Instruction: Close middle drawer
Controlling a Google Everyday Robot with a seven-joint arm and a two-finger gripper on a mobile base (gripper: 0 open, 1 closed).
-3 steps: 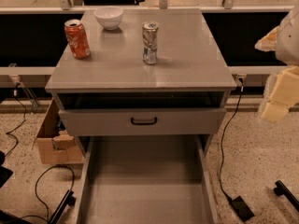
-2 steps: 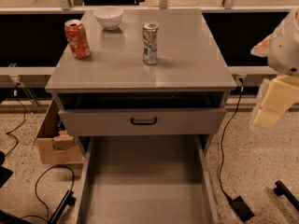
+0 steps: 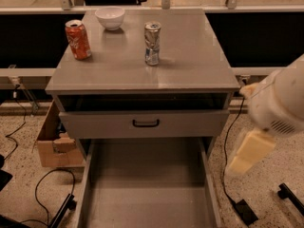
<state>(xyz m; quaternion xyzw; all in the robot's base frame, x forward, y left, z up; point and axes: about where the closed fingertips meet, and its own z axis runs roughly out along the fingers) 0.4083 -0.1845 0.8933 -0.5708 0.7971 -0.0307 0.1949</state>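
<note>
You are looking down at a grey cabinet that fills the middle of the frame, its flat top running from the upper centre to about mid-height.

Below it, the middle drawer is pulled far out towards the bottom edge. You can see its bare grey floor and both side walls, but its front panel lies beyond the bottom of the frame.

Just above that tray is the top drawer, standing out only a little, with a dark gap between its upper edge and the cabinet top. Its small black bar handle sits at the centre of the front.

At the right edge, the robot's white arm comes in at mid-height. The gripper, a cream-coloured piece, hangs down and to the left from it. It is beside the right wall of the middle drawer and touches nothing. You cannot tell whether the claw is open or closed.

In the lower left, a brown cardboard box stands on the speckled floor against the cabinet's left side.

On the cabinet top:
- A red soda can stands upright near the left edge.
- A dented silver can stands upright near the centre, well apart from the red one.
- A white bowl sits near the back edge, between the two cans and behind them.

Black cables trail across the floor at the lower left. Another cable ends at a black block at the lower right.
</note>
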